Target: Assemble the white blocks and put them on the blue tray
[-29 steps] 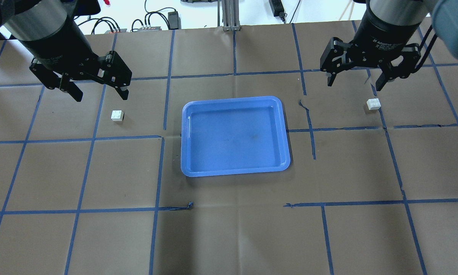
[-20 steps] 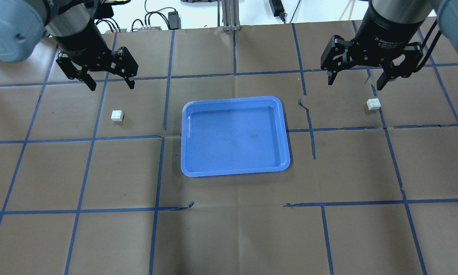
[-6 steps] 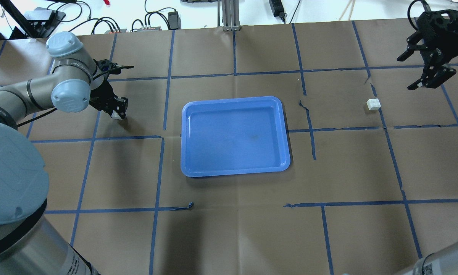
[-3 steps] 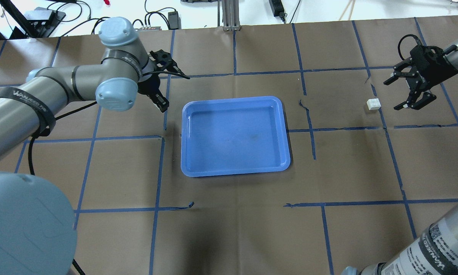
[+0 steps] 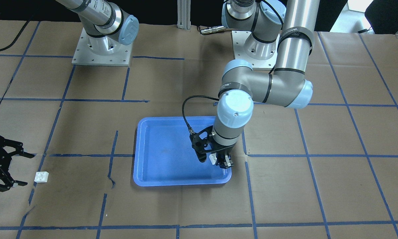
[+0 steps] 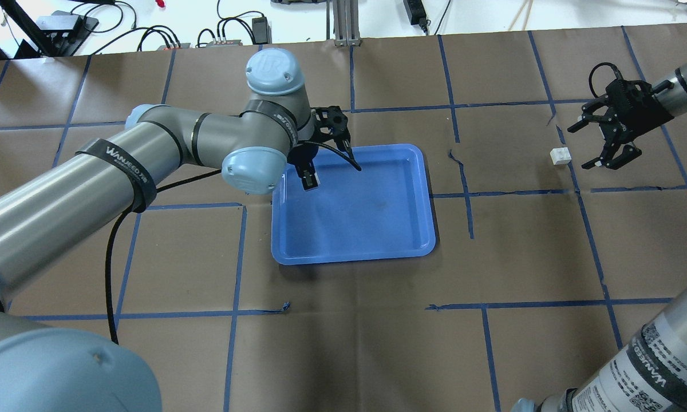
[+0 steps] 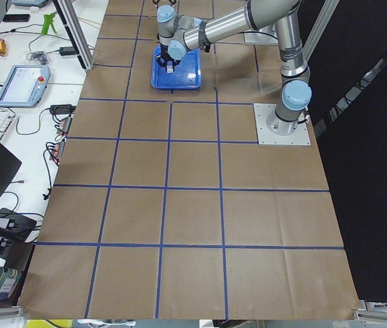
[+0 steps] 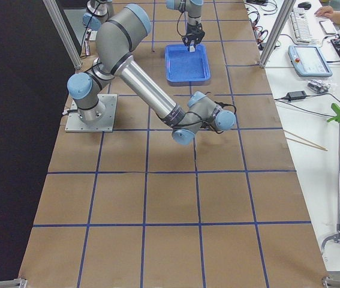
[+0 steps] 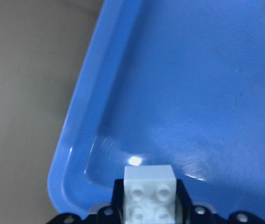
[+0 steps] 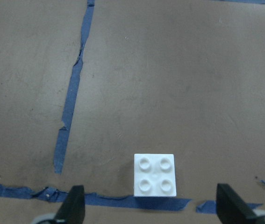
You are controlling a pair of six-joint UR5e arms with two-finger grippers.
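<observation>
My left gripper (image 6: 309,178) is shut on one white block (image 5: 213,159) and holds it over the blue tray (image 6: 355,257), near the tray's corner on the robot's left, far from the base. The left wrist view shows that block (image 9: 150,193) studs up between the fingers, above the tray floor (image 9: 193,93). The other white block (image 6: 560,155) lies on the brown paper far to the right of the tray. My right gripper (image 6: 581,147) is open beside it, jaws wide. In the right wrist view the block (image 10: 154,174) sits between the open fingers (image 10: 74,207).
The table is covered in brown paper with a blue tape grid (image 6: 466,194). Both arm bases (image 5: 101,49) stand at the robot's edge. An aluminium post (image 6: 343,23) and cables lie along the far edge. Desks with equipment (image 7: 22,82) line the operators' side.
My left arm picked the left block off the paper and carried it right, over the tray's corner. My right gripper came down beside the right block, still open.
</observation>
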